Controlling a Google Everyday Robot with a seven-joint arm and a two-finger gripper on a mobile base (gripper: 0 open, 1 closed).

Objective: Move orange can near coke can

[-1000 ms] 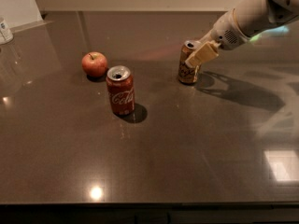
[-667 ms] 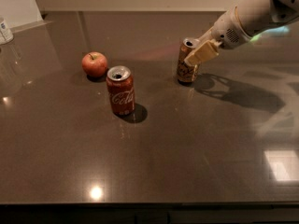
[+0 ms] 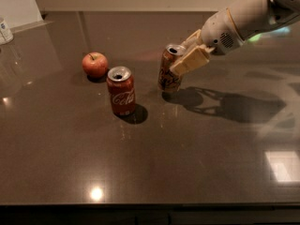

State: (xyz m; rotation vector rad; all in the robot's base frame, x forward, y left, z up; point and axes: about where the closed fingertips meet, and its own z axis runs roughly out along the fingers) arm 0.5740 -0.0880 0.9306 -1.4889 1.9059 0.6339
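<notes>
My claw (image 3: pixel 183 62) was clamped tight around the orange can (image 3: pixel 168 74), gripping near its top, and the can leaned a little. It was right of the coke can (image 3: pixel 121 92), near but not touching, just above the dark table (image 3: pixel 197 163). An apple (image 3: pixel 95 64) sat just behind the coke can, to its left.

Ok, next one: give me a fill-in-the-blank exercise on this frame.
1. The gripper, reaching in from the picture's ___ side, is shut on the orange can.
2. The coke can stands to the picture's ___ of the orange can.
3. The red fruit beyond the coke can is an ___.
Missing: right; left; apple.
</notes>
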